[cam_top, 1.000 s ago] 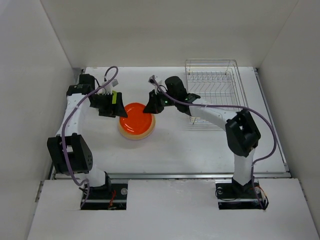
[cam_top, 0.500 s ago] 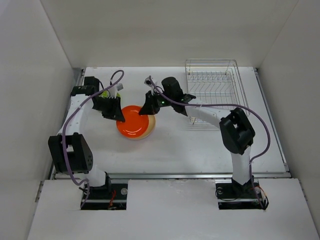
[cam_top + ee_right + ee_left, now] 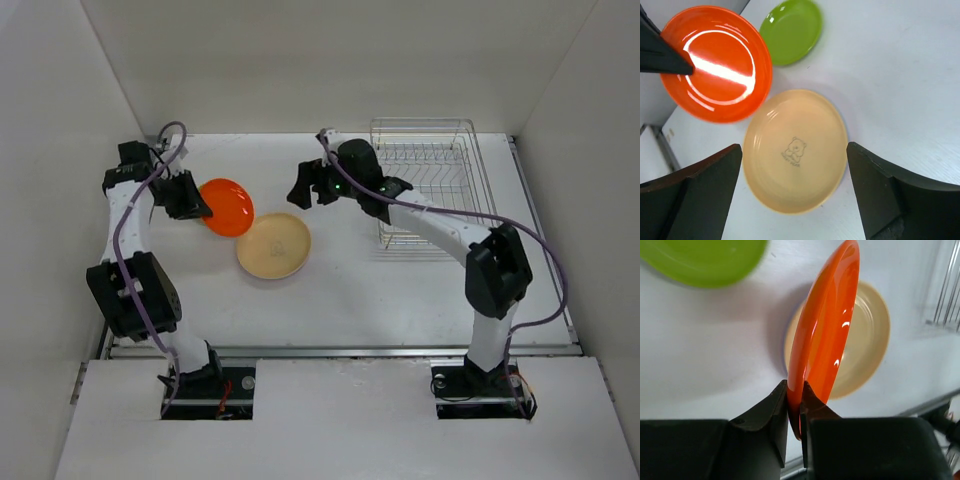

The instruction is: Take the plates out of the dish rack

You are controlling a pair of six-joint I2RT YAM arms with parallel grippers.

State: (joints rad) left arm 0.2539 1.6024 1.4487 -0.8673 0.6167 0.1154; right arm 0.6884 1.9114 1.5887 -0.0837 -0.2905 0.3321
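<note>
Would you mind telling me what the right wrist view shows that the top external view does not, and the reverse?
Only the right wrist view shows the lime green plate and the bear print on the cream plate. Only the top external view shows the dish rack. Both show the orange plate pinched at its rim by the left gripper, and the cream plate lying on the table.

In the left wrist view, the green plate (image 3: 700, 260) is blurred, cut off by the top edge.
</note>
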